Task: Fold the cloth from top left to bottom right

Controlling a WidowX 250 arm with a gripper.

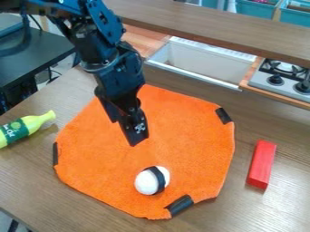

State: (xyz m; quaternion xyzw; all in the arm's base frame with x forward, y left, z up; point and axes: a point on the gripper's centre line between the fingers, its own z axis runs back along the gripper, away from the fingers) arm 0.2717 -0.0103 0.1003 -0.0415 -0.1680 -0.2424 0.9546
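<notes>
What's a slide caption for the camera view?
End effector above a spread orange cloth, black-banded white ball on it; red block right, yellow bottle left.

An orange cloth (187, 149) lies spread on the wooden counter (278, 199), dark pieces at its 2, 5 and 9 o'clock edges. On it, towards 6 o'clock, rests a white ball (146, 182) with a black band. The gripper (123, 133) hangs over the cloth's 11 o'clock part, fingers apart. Off the cloth, a red block (261, 164) lies at 3 o'clock, a yellow-green bottle (37, 120) at 9, a sink (203, 63) at 1, a stove (279, 78) at 2.
</notes>
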